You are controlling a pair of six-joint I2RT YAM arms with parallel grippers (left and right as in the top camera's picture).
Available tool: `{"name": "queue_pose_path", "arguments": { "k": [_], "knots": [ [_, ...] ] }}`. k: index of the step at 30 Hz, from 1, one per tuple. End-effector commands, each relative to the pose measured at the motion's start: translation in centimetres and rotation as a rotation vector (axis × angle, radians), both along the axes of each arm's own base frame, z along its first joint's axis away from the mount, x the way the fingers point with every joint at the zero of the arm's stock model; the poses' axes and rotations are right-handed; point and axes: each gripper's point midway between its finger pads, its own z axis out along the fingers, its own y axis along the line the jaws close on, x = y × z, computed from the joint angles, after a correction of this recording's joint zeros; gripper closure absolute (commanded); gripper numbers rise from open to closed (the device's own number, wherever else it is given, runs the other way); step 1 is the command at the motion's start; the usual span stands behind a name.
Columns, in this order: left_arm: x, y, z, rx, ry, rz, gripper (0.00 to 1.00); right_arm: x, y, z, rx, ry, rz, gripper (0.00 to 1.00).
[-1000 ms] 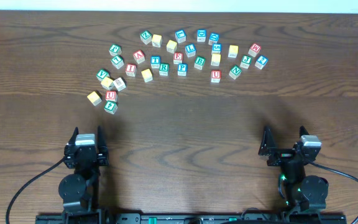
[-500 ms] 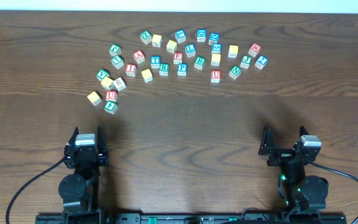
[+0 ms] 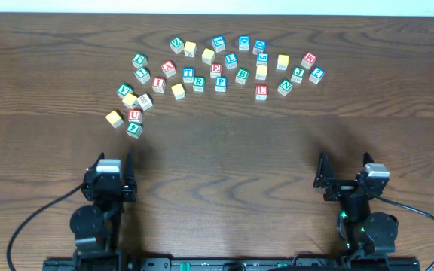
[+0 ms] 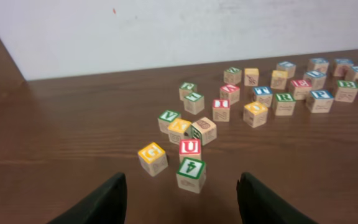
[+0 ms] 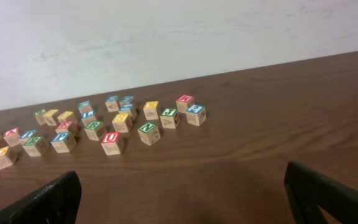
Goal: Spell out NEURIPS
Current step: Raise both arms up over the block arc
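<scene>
Wooden cubes (image 3: 216, 70) far off, several letters unreadable, left and right jaws released, partly cropped.

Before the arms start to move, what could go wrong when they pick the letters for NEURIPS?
The red U block sits right beside a green block, so jaws coming down on it may push that neighbour away.
The P block stands in a crowded row; a grip there may catch two blocks.
The yellow blocks show no readable letter from above, so finding S may be hard.
</scene>
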Motion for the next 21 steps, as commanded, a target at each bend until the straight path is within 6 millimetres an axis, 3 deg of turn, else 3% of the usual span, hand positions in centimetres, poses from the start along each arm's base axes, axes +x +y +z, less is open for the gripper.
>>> {"name": "queue_pose_path", "arguments": {
  "k": [1, 13, 21],
  "knots": [
    [0.5, -1.0, 3.7, -0.029, -0.018, -0.057, 0.44, 0.0, -0.2, -0.1, -0.010, -0.001, -0.006, 0.01],
    [5.8, -3.1, 9.3, -0.143, 0.269, -0.197, 0.44, 0.0, -0.2, -0.1, -0.010, -0.001, -0.006, 0.01],
    [7.9, -4.0, 12.4, -0.211, 0.441, -0.255, 0.44, 0.0, 0.1, 0.1, 0.003, -0.008, 0.011, 0.01]
  ]
}}
